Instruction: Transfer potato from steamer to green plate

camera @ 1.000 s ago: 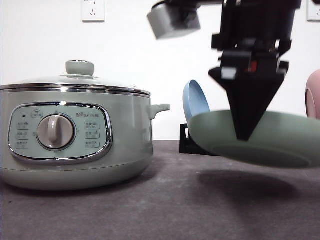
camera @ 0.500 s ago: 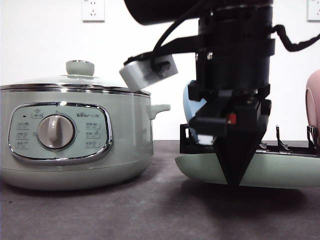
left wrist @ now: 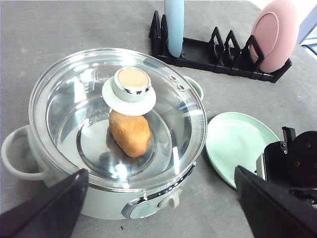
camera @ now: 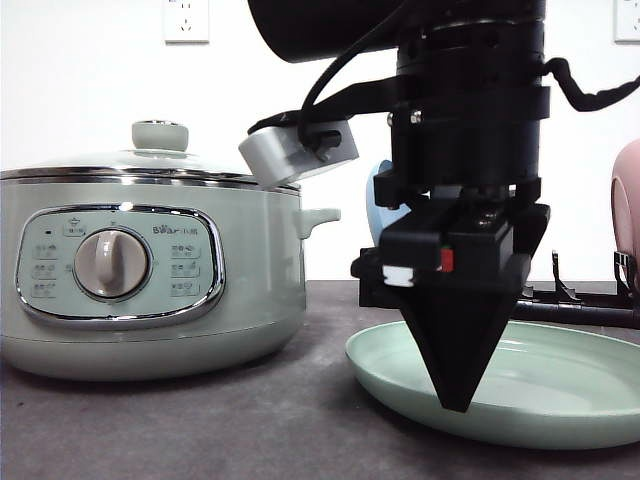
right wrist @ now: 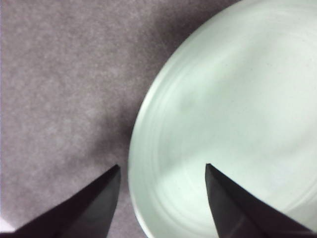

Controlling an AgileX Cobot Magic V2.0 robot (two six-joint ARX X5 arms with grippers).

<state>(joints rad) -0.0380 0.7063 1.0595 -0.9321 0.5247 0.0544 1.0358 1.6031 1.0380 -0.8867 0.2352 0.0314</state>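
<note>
Right gripper (right wrist: 162, 198): jaws parted and empty, straddling the near rim of the green plate (right wrist: 233, 114) in the right wrist view. In the front view the same gripper (camera: 453, 400) hangs point-down over the plate's near edge; whether its tips touch the rim cannot be told. The green plate (camera: 560, 400) lies flat on the counter (camera: 200, 420), just beside the steamer (camera: 150, 280).

Left gripper (left wrist: 158, 208): fingers spread wide and empty, held above the steamer.

Potato (left wrist: 130, 133): inside the steamer, resting on the pot floor beneath the glass lid (left wrist: 163, 94). The lid is seated, its knob (left wrist: 129, 88) directly over the potato.

Background: blue plate (left wrist: 174, 25) and pink plate (left wrist: 275, 32) stand in the rack (left wrist: 213, 54), well apart from the work.

Assessment: plate placement appears finished; the step in hand is clearing the right arm. Recommend lifting straight up off the rim so the plate is not dragged or tipped. The lid must come off next. Grip the knob squarely and centrally, as it is rounded and the glass lid could swing or slip if pinched off-centre. Set the lid on bare counter away from the plate, keeping both arms' paths separate near the steamer.
</note>
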